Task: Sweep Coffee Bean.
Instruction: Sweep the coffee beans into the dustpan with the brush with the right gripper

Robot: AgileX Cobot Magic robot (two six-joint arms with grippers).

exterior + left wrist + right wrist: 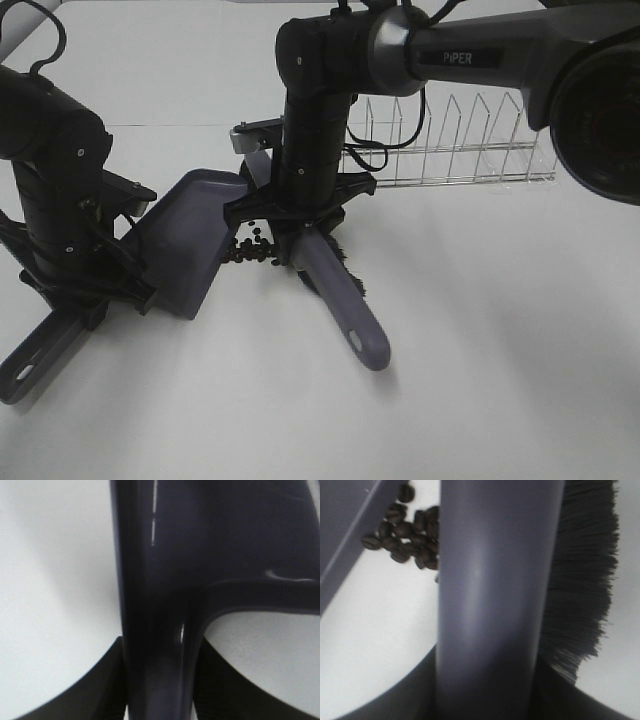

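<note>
The purple-grey dustpan (190, 240) rests on the white table at the left, its open lip facing right. My left gripper (92, 298) is shut on the dustpan handle (155, 605), with dark fingers (95, 690) on either side. The coffee beans (250, 248) lie in a small heap right at the pan's lip. Just to their right, my right gripper (296, 232) is shut on the brush handle (490, 580), and the dark bristles (585, 580) point down to the table. The right wrist view shows the coffee beans (405, 535) between the handle and the dustpan edge (345, 525).
A wire dish rack (450, 150) stands at the back right, behind the right arm. The brush handle's free end (368, 348) sticks out toward the table's front. The dustpan handle's end (28, 368) reaches the near left corner.
</note>
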